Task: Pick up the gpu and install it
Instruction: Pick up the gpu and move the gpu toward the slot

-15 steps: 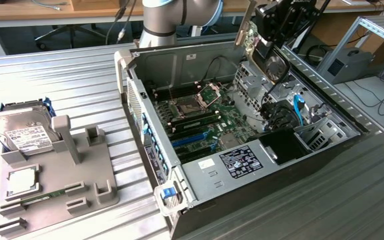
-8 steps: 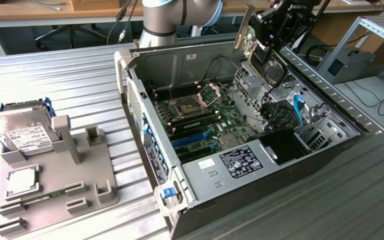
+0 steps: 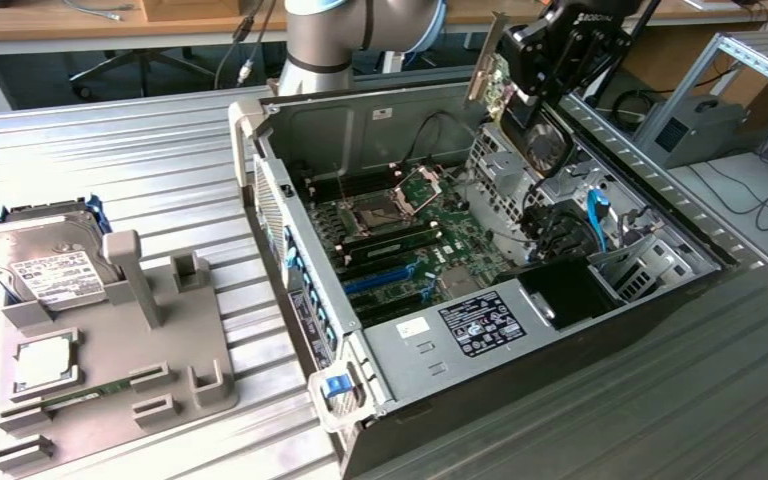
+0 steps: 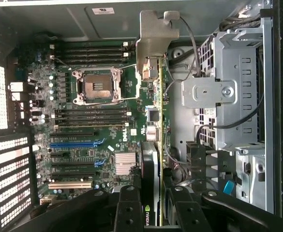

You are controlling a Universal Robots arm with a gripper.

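Nearest, a grey moulded holder tray (image 3: 111, 395) is resting on the ribbed metal bench (image 3: 131, 150), carrying a silver boxy hard drive with a white label (image 3: 40, 262). Beyond it, a black open-sided computer case (image 3: 491, 335) is lying with its green motherboard (image 4: 97, 96) exposed. Farther back, the black tool (image 3: 540, 92) is gripping the gpu, a thin black-faced card with a silver metal bracket (image 3: 518, 112). It is hanging above the case's far end, clear of the slots. In the wrist view, the tool (image 4: 149, 211) is clamping the gpu (image 4: 151, 145) edge-on.
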